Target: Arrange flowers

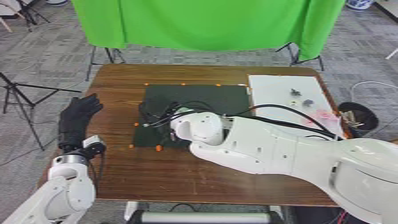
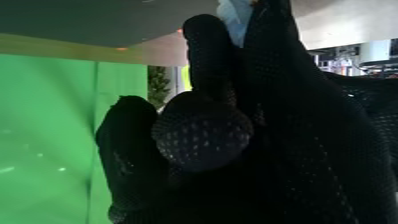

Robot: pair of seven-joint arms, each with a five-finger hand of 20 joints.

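I'm watching my right arm (image 1: 253, 147) crossing the dark mat (image 1: 209, 94), and it's covering much of my right hand (image 1: 160, 114), whose black glove is blending into the mat among dark cables. I can't tell whether that hand is gripping anything. My left hand (image 1: 80, 115) is resting at the table's (image 1: 120, 175) left side, fingers loosely extended, holding nothing.

Counting now: I'm seeing two small dark sprigs (image 1: 295, 92) (image 1: 307, 103) on one white sheet (image 1: 271, 92), right of the mat. Pink petals (image 1: 324, 115) are lying nearer me on that sheet, partly behind a black cable; I can't count the blooms. One black bin (image 1: 374, 117) is standing beside the table's right edge, its contents too small to name.

The head view is giving me those flowers; the right wrist view is showing a pale bluish piece (image 2: 234, 17) right by the right hand's (image 2: 293, 130) glove, cut off by the frame, and I can't tell what it is. Both views are catching the green curtain (image 1: 209, 25).
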